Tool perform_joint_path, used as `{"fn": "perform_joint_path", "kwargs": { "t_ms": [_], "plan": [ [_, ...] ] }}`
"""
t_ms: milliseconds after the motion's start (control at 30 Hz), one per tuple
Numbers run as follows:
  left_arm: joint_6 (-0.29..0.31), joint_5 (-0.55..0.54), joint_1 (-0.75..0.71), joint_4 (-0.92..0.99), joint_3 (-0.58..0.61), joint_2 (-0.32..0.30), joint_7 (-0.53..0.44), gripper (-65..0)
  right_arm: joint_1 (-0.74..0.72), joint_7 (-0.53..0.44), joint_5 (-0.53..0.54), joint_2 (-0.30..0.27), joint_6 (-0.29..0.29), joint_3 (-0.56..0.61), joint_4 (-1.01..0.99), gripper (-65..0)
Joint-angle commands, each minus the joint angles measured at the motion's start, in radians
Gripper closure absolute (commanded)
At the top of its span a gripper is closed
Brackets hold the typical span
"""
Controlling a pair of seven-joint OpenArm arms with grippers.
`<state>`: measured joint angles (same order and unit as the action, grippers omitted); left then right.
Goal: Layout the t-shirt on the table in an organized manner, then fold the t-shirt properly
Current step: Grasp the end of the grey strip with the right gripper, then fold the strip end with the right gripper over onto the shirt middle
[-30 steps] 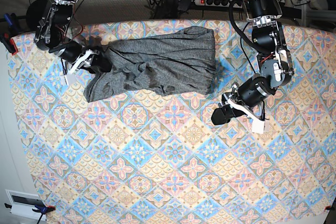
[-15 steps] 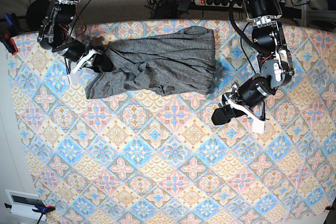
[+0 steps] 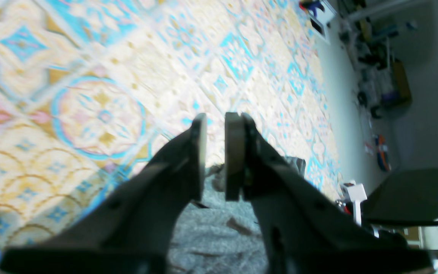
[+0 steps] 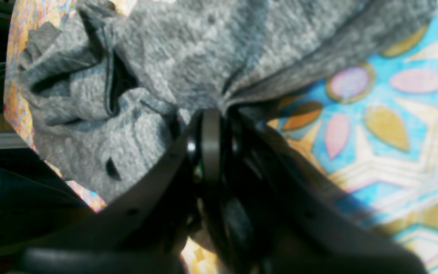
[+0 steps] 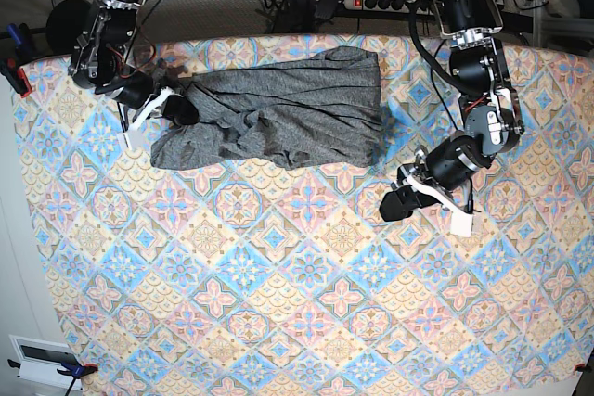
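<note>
Bright, even light in the base view, soft short shadows hugging the shirt (image 5: 278,108) and arms. The left wrist view is washed out: the table (image 3: 89,76) glares pale and smears with blur, and the dark fingers (image 3: 238,152) sit soft-edged in silhouette. The right wrist view is dimmer, knit texture fuzzy, black shadow pooling bottom left.

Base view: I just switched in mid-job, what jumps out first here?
The t-shirt, dark grey and bunched in folds, lies across the far side of the table with its bright diamond-tile cloth. The right gripper is shut on the shirt's end at that view's left; the right wrist view shows fabric pinched between its jaws. The left gripper sits apart from the shirt near its other end, jaws slightly parted and holding nothing.
</note>
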<state>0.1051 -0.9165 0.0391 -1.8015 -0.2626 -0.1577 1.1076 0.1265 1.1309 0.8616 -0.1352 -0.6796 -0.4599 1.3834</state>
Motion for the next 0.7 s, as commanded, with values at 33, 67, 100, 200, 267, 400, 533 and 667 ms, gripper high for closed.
{"fn": "perform_joint_path", "kwargs": {
  "t_ms": [33,67,100,200,267,400,533,667],
  "plan": [
    [0.008,-0.02,0.015,-0.017,-0.039,-0.006,-0.017,-9.3,-0.001,0.027,-0.017,-0.002,0.001,0.005,0.038,0.0],
    [0.008,-0.02,0.015,-0.017,-0.056,-0.006,-0.017,-9.3,0.0,0.027,-0.017,-0.002,0.001,0.005,0.063,0.0],
    [0.008,-0.016,0.015,-0.017,-0.07,-0.006,-0.017,-9.3,0.0,0.027,-0.017,-0.002,0.002,0.005,0.081,0.0],
    [0.008,-0.014,0.015,-0.017,-0.114,-0.007,-0.017,-9.3,0.006,0.027,-0.017,0.012,0.056,0.005,0.15,0.0],
    [0.008,-0.014,0.015,-0.017,-0.14,-0.01,-0.016,-9.3,0.009,0.027,-0.017,0.022,0.113,0.005,0.215,0.0],
    [0.008,-0.014,0.015,-0.014,-0.148,-0.039,-0.016,-9.3,0.023,0.027,-0.018,0.024,0.134,0.048,0.337,0.0],
    [0.008,-0.014,0.015,-0.013,-0.148,-0.053,-0.016,-9.3,0.028,0.027,-0.022,0.024,0.136,0.131,0.434,0.0],
    [0.008,-0.014,0.015,-0.013,-0.148,-0.059,-0.016,-9.3,0.043,0.027,-0.022,0.024,0.136,0.235,0.486,0.0]
  ]
}}
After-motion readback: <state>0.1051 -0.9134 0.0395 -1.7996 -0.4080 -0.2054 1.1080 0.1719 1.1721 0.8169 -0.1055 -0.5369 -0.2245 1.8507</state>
